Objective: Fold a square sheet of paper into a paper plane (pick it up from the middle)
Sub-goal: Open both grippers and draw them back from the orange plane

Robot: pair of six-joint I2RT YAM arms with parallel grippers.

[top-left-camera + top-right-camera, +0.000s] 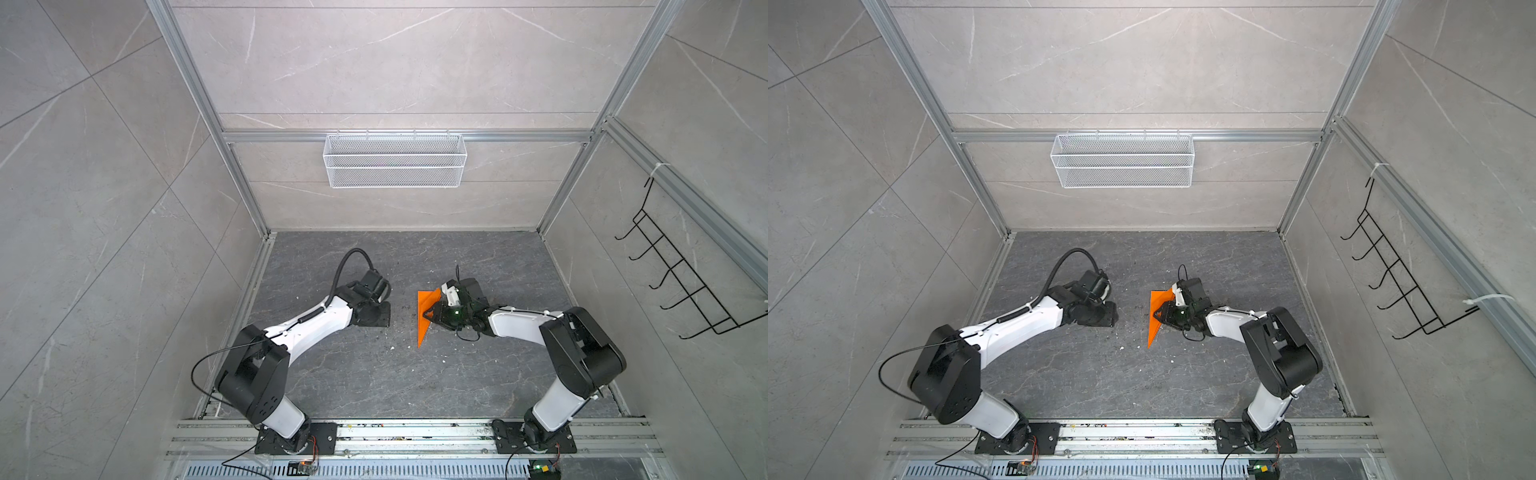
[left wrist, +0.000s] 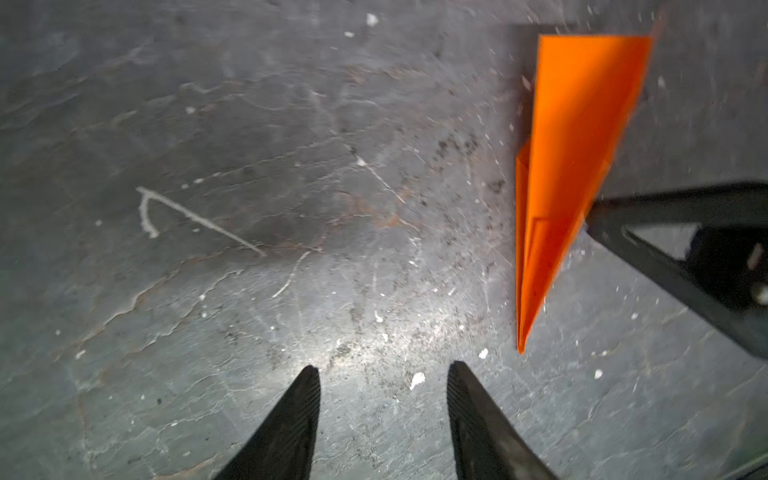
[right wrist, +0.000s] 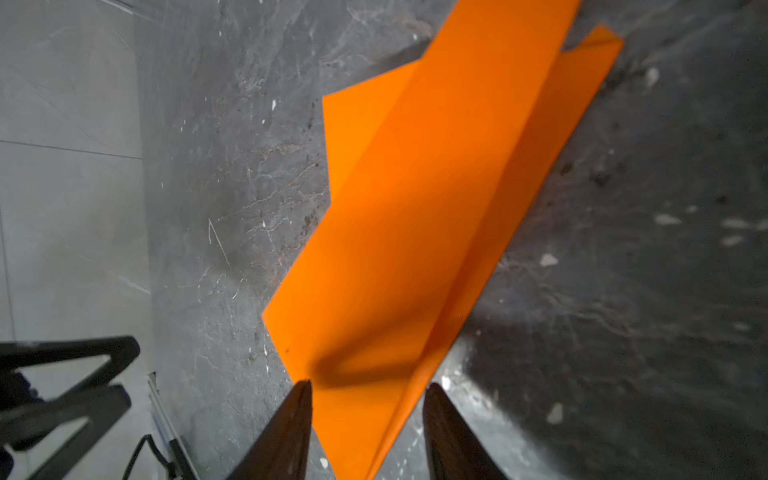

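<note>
The paper plane (image 1: 424, 311) lies on the table (image 2: 208, 291) just right of centre in a top view, nose toward 6 o'clock and tail toward 12. The right gripper (image 3: 368, 384) comes in from 3 o'clock, its fingers spread astride the plane's edge and pinching nothing. The left gripper (image 2: 382, 365), at the plane's 9 o'clock, is also spread over bare table. The folding looks unfinished. The next move probably calls for folding and pressing down the loose wing with the right gripper.
</note>
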